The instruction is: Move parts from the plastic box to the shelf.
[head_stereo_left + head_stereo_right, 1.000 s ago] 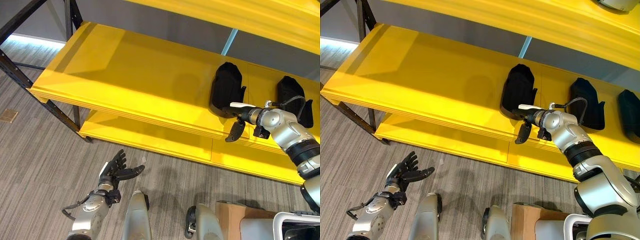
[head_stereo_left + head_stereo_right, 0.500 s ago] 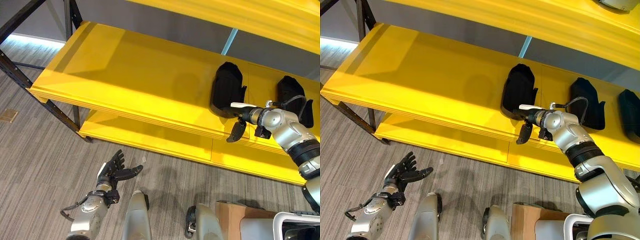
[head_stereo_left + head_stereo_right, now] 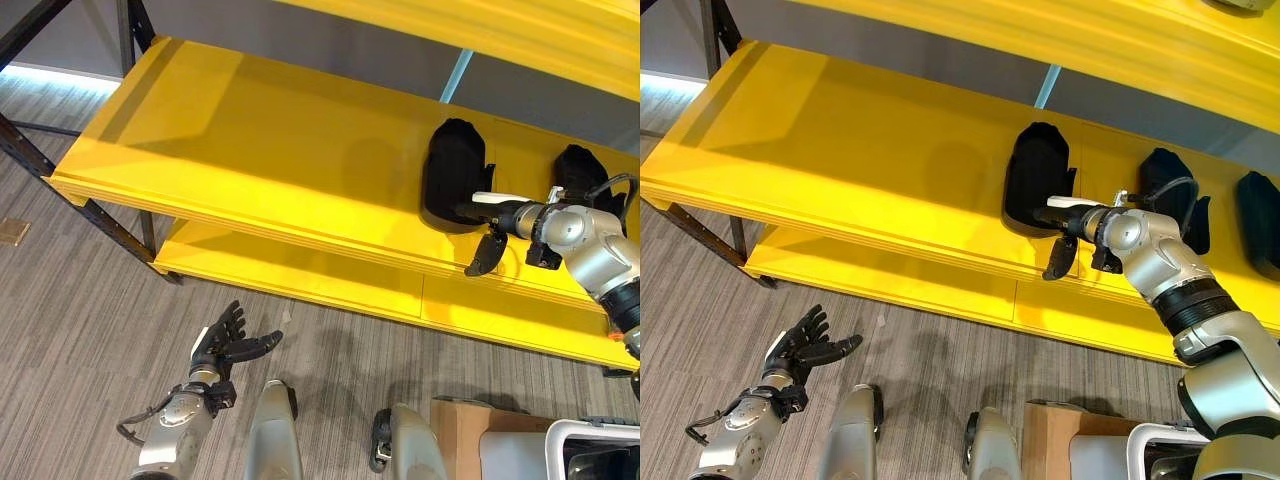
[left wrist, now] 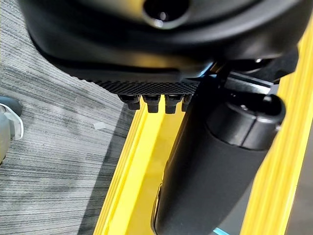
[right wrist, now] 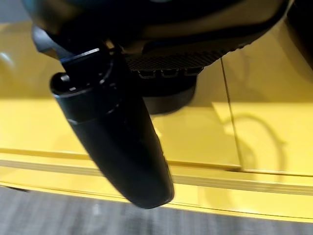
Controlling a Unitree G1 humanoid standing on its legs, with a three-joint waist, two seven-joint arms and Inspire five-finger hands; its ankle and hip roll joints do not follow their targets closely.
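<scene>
A black part (image 3: 455,172) stands on the yellow shelf (image 3: 270,150). It is dark and dull, with a rounded top and a wider bottom, a bit like a small boot or a bent cover. It looks like hard plastic, and a little lip sticks out on one side near the bottom. It stands up near the front edge of the shelf board.

A second black part (image 3: 580,180) of the same shape stands further along the same shelf, on the robot's right. In the right eye view a third black part (image 3: 1260,220) stands past that one, at the very edge.

The right hand (image 3: 1072,228) is just in front of the first part, at its lower side. Its fingers (image 3: 1058,214) reach out straight toward the bottom of the part, and the thumb (image 3: 484,255) hangs down past the shelf edge. The hand is loose and is not curled around anything. I cannot tell if the fingers touch the part or are just beside it.

The shelf is smooth and shiny, painted bright yellow, with thick flat boards and a layered front edge. A dark metal frame (image 3: 60,170) holds it up at the left end. A lower yellow board (image 3: 330,285) sits under the main one.

The left hand (image 3: 228,345) hangs low over the grey striped carpet floor (image 3: 80,300), with its fingers spread out and holding nothing.
</scene>
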